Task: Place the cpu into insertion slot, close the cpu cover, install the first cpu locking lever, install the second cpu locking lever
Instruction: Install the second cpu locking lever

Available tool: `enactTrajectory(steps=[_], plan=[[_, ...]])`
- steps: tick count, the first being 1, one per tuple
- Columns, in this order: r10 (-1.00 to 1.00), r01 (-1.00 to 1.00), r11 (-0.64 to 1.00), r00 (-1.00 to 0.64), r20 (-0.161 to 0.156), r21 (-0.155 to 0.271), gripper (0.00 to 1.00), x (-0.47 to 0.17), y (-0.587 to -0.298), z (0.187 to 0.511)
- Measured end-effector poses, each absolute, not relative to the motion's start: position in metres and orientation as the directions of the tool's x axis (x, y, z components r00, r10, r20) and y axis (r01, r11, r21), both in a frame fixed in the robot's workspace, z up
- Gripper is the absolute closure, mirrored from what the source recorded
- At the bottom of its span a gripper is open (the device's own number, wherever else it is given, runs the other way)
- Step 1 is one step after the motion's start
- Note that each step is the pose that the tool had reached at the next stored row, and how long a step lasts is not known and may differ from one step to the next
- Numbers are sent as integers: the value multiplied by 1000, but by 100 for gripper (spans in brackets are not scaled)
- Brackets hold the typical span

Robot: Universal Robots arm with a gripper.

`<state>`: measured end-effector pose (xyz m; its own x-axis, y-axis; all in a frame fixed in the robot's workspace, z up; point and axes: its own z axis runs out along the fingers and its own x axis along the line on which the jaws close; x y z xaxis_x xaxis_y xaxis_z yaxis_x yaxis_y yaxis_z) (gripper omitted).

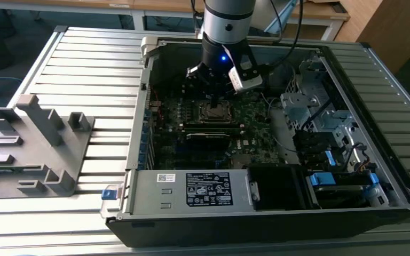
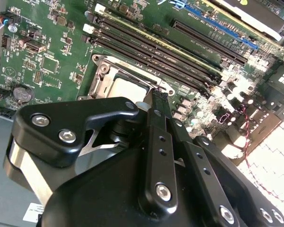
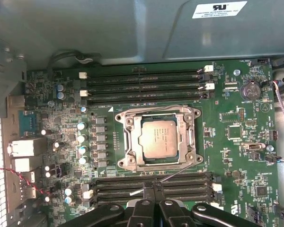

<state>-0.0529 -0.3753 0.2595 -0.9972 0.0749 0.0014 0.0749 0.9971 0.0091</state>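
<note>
Gripper (image 3: 154,189) hangs low over the motherboard (image 3: 246,123) inside the open computer case (image 1: 376,64). Its fingers are pressed together with no gap between them and nothing seen held, the tips pointing at the socket edge.

A thin silver locking lever (image 3: 180,172) runs slantwise from the socket's corner toward the fingertips; judged, the closed tips are placed to push on this wire, not to grasp it. Whether they touch it cannot be told.

The cpu (image 3: 157,137) lies flat in the insertion slot (image 3: 125,163), pale lid up. The cpu cover (image 3: 191,135) appears folded down around it, framing the chip on all sides. Placing and cover-closing look done; the lever beside the fingers stands away from the frame, seemingly unlatched.

Memory slots (image 3: 146,80) flank the socket on both sides.

In the exterior view the arm (image 1: 226,32) comes straight down onto the socket; a grey fixture (image 1: 34,144) sits on the table, well apart, at that view's left.
</note>
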Motion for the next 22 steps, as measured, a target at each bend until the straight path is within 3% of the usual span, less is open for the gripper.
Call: enactTrajectory(steps=[22], plan=[[75, 75, 997, -997, 14, 8, 89, -53, -375, 258]])
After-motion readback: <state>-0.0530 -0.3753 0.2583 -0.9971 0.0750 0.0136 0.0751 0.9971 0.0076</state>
